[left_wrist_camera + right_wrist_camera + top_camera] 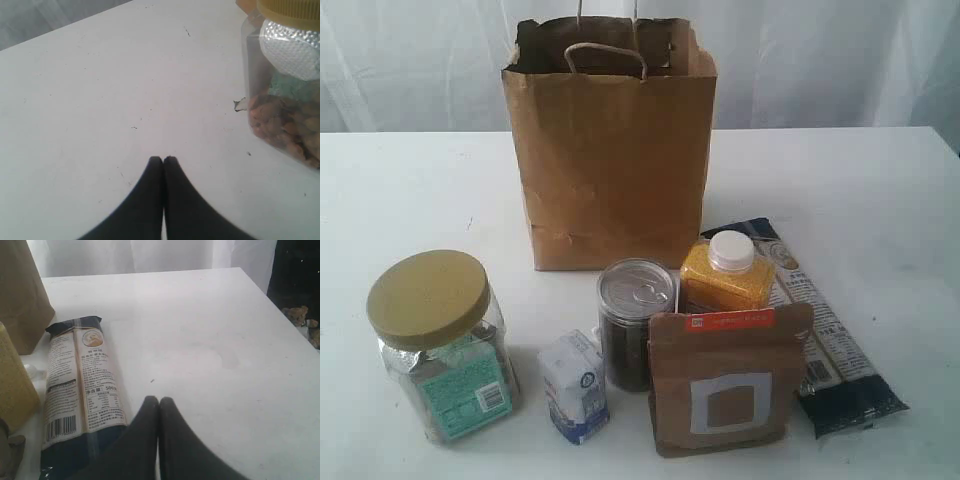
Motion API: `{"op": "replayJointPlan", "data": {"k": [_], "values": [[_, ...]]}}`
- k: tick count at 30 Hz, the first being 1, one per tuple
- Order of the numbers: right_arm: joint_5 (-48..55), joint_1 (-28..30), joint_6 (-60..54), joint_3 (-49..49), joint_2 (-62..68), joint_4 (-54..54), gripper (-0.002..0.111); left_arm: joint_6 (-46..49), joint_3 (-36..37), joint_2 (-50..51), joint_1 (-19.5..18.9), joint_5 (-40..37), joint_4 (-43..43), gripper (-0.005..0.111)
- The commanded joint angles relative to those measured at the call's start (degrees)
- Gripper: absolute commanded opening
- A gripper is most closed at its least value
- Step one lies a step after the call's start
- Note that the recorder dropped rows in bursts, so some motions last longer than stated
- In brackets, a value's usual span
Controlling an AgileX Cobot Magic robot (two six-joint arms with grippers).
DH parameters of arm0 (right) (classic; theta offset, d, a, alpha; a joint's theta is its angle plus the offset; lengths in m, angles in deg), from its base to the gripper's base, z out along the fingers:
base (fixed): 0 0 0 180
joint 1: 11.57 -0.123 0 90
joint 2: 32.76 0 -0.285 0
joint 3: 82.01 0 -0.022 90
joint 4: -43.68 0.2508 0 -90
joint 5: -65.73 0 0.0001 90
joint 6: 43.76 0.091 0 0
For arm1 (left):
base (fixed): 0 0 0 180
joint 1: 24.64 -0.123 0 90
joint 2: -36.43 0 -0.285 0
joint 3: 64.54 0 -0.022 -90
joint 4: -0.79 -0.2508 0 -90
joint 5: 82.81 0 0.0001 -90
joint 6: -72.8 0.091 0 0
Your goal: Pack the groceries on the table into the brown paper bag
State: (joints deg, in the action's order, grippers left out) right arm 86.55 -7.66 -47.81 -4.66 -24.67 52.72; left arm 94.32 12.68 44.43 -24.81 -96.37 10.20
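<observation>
Opening step of packing, judged from the layout: all six items on the tabletop in front of the upright, open-mouthed brown paper bag. Both closed and empty: left tool well above bare surface near the clear jar with tan lid, right tool just beside the long dark packet. Between those two, pull-tab can, yellow bottle with white cap, small white-blue carton and brown pouch. Next, probably: jaws parted, then descent onto a nearby item.

Bright diffuse light, washed-out white table, faint soft shadows, mild blur in wrist views.
</observation>
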Motion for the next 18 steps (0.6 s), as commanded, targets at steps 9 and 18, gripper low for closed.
{"op": "replayJointPlan", "data": {"k": [9, 18], "values": [[-3.14, 0.14, -3.27, -0.13, -0.30, -8.74, 0.000, -0.06, 0.00, -0.21, 0.28, 0.07, 0.46, 0.000], [-22.11, 0.14, -1.31, -0.13, -0.30, -0.31, 0.000, -0.06, 0.00, -0.21, 0.28, 0.07, 0.46, 0.000]]}}
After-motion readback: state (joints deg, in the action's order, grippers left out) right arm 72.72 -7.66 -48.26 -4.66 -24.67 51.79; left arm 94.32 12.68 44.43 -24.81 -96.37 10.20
